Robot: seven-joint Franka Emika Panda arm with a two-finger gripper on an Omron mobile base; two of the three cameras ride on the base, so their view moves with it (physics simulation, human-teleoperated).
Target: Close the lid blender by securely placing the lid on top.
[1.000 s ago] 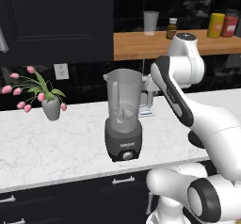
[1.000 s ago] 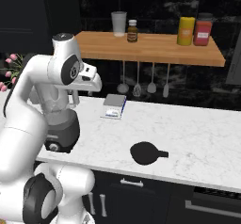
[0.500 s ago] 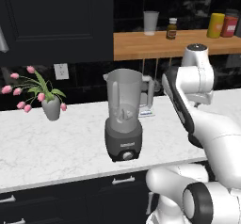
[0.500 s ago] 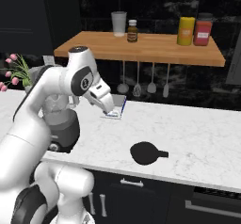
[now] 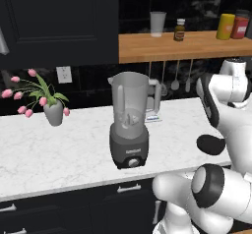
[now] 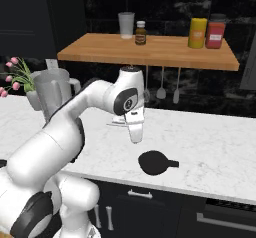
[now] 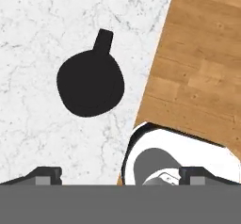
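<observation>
— Black lid [image 6: 155,162] lies flat on the marble counter [image 6: 215,152], well right of the blender [image 5: 130,120]?
— Yes, jar uncovered. Gripper [image 6: 135,136] hangs above the lid, fingers spread wide, holding nothing

It was a home kitchen: a white marble counter [image 5: 59,149] ran over dark drawer fronts with pale handles, under black cabinets [image 5: 54,21] and a dark stone backsplash. A wooden shelf [image 6: 150,52] carried a tumbler [image 6: 126,24], a small brown bottle [image 6: 141,32] and yellow and red canisters, with utensils [image 6: 161,84] hanging beneath it. A blender [image 5: 129,120] and a vase of pink tulips [image 5: 51,107] stood on the counter.
</observation>
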